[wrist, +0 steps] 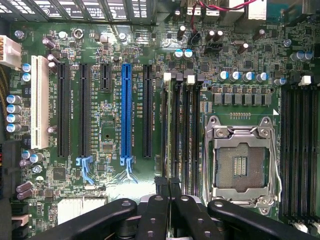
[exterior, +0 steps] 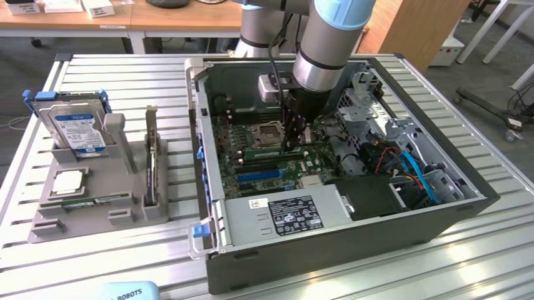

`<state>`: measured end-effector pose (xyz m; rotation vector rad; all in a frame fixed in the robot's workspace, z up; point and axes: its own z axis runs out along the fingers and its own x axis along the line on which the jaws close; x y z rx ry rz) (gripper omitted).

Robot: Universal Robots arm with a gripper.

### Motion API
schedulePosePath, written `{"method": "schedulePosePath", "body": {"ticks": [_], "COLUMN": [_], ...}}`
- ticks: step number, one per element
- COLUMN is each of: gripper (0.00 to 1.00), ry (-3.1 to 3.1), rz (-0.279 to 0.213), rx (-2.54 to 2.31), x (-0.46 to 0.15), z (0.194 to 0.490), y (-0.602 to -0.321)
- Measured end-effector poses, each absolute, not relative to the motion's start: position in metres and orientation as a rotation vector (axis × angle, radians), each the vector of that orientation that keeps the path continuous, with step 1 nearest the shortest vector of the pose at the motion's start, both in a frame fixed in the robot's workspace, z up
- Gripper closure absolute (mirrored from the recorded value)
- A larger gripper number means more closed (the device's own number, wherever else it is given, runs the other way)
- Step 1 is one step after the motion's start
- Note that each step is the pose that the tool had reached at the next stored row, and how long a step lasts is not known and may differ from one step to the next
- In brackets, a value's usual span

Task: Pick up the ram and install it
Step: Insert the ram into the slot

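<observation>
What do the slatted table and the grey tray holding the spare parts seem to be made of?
The table is probably aluminium: pale ribbed slats with a dull metallic sheen. The tray is probably plastic: uniform matte grey with blocky moulded slots.

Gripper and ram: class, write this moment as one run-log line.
gripper: shut | position: low over memory slots inside case | ram: standing in memory slot inside case

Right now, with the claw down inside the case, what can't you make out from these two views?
- Whether the shut claw holds anything: wrist view, its own dark fingers cover the gap; exterior view, too small to tell.
- Ends of the memory slots by the claw: wrist view, covered by it.
- Label on the ram in the tray: exterior view, too small to read.
</observation>
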<state>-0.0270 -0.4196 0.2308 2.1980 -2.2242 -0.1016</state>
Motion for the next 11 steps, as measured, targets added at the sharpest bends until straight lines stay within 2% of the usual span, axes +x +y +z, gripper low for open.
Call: {"method": "schedulePosePath", "body": {"ticks": [11], "gripper": [0.89], "ry": [-2.22], "rz": [-0.102], "rx": [2.202], "x": [-0.027], "z": [0.2302], "y": [-0.4195]}}
